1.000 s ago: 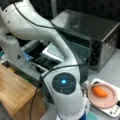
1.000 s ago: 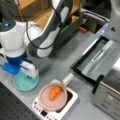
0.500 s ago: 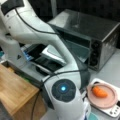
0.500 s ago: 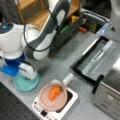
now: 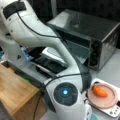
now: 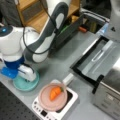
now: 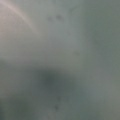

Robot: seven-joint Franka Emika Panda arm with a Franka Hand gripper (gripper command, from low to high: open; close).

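My gripper (image 6: 27,75) hangs at a front view's lower left, its white hand right down on a teal plate (image 6: 18,86); the fingers are hidden behind the hand. The wrist view is filled by a blurred grey-green surface very close to the lens. An orange carrot (image 6: 55,93) lies on a pink plate (image 6: 45,101), which rests on a white hot plate just to the right of the teal plate. In a front view the hand (image 5: 87,112) shows at the bottom edge, next to the carrot (image 5: 100,91) and pink plate (image 5: 110,101).
A steel toaster oven (image 5: 100,32) stands with its door (image 6: 96,61) folded down and open. A wooden shelf (image 6: 37,15) stands behind the arm, and a wooden block (image 5: 15,92) is at a front view's left. Dark trays (image 5: 50,63) lie by the robot's base.
The arm's wrist has sunk a little toward the teal plate. The carrot and pink plate have not moved.
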